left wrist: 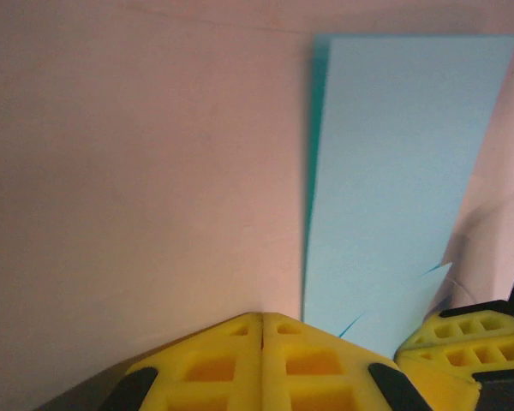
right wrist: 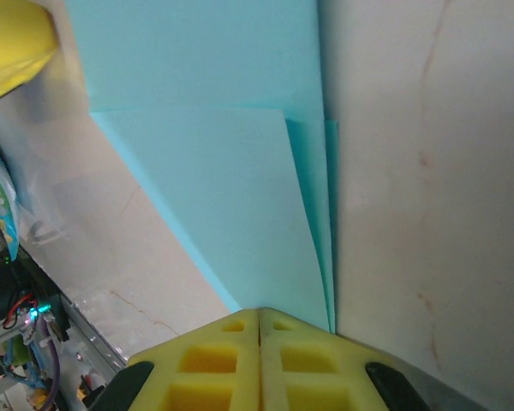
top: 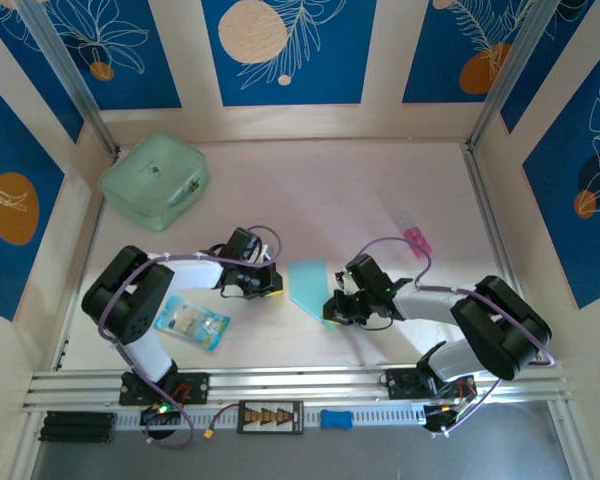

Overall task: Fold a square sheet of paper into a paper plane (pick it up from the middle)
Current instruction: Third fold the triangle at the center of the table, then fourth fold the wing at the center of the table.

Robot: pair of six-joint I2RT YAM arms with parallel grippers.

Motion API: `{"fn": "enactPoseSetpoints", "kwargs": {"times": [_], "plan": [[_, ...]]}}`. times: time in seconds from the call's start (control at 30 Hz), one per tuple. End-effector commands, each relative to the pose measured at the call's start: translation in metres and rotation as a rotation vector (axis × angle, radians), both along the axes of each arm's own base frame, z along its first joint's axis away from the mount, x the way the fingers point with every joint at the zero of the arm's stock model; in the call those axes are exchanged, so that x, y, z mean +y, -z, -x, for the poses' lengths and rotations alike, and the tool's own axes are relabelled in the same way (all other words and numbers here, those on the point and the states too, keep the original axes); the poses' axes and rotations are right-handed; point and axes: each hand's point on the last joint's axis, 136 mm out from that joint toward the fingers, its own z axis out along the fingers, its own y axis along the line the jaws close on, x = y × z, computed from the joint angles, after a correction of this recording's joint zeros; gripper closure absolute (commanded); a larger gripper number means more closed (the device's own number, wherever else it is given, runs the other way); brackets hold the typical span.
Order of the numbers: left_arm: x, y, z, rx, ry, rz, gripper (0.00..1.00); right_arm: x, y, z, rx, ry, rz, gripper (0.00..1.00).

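Observation:
The light-blue sheet of paper point(top: 308, 282) lies flat mid-table, folded into a tapered shape with layered flaps, wide at the far end and narrowing toward me. My left gripper point(top: 275, 290) is shut, its tips low on the table just off the paper's left edge; in the left wrist view the left gripper point(left wrist: 261, 317) sits beside the paper point(left wrist: 403, 171). My right gripper point(top: 332, 310) is shut at the narrow near end. In the right wrist view the paper point(right wrist: 214, 171) runs under the tips of the right gripper point(right wrist: 259, 312); nothing shows between the jaws.
A mint-green pouch point(top: 155, 180) sits at the back left. A printed blue-and-white packet point(top: 192, 322) lies beside the left arm. A small pink item point(top: 415, 238) lies right of centre. An aluminium rail point(top: 280, 385) runs along the front edge.

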Motion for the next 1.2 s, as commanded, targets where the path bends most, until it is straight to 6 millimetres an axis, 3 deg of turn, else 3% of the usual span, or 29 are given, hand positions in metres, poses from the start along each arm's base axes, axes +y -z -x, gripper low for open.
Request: {"fn": "enactPoseSetpoints", "kwargs": {"times": [0.0, 0.17, 0.4, 0.77, 1.0, 1.07, 1.17], "plan": [[0.014, -0.004, 0.001, -0.023, -0.011, -0.040, 0.89, -0.004, -0.012, -0.002, -0.019, -0.005, 0.023, 0.88], [0.013, -0.018, -0.002, -0.081, -0.001, -0.017, 0.79, -0.016, -0.030, -0.015, -0.119, 0.060, 0.062, 0.73], [0.010, -0.033, -0.008, -0.174, 0.006, 0.028, 0.64, -0.050, -0.033, -0.028, -0.184, 0.225, 0.193, 0.56], [0.012, -0.039, -0.019, -0.292, -0.009, 0.034, 0.60, -0.056, -0.038, -0.042, -0.254, 0.305, 0.188, 0.56], [0.000, -0.037, -0.014, -0.229, 0.012, 0.108, 0.57, -0.037, -0.041, -0.038, -0.252, 0.267, 0.065, 0.56], [-0.003, -0.036, -0.013, -0.221, -0.011, 0.149, 0.49, -0.033, -0.039, -0.036, -0.231, 0.254, 0.055, 0.56], [-0.006, -0.033, -0.012, -0.197, -0.019, 0.172, 0.46, -0.030, -0.035, -0.035, -0.210, 0.241, 0.051, 0.56]]}}
